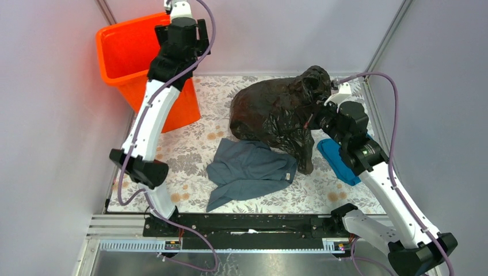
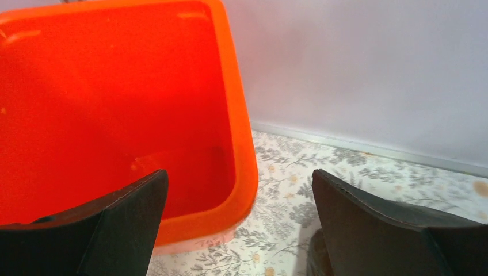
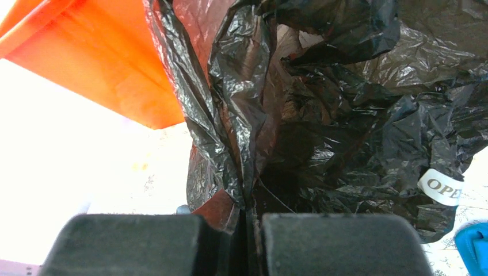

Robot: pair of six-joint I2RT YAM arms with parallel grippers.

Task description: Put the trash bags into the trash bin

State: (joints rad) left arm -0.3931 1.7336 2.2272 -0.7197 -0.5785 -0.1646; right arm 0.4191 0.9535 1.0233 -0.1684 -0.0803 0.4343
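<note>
Right now the thin, glossy, crinkled black plastic trash bag (image 1: 276, 112) sits as a puffed heap on the floral-patterned table cover (image 1: 195, 149), right of centre and towards the far side, well apart from the bright orange square plastic trash bin (image 1: 124, 52) that stands in the far left corner. The right gripper (image 3: 248, 230) is pressed together on the bag. In the right wrist view its two dark fingers nearly meet, leaving only a thin slit, and a pleated fold of the black film runs down into that slit and is pinched there. Where the film lies against the orange behind it, it looks brownish. A small white label (image 3: 440, 187) printed with the letters "OPE" is stuck to the bag's lower right. From the overhead camera this gripper meets the bag on its right flank, below the highest bulge. The left gripper (image 2: 239, 178) is spread wide and grips nothing. One black finger hangs over the bin's inside and the other over the patterned cover, with the bin's rolled corner rim showing in the gap between them. A rumpled grey cloth (image 1: 250, 169) lies on the near side of the bag, its far edge touching the plastic. A bright blue folded cloth (image 1: 336, 158) lies just beside the bag's right foot, partly hidden under the right arm.
</note>
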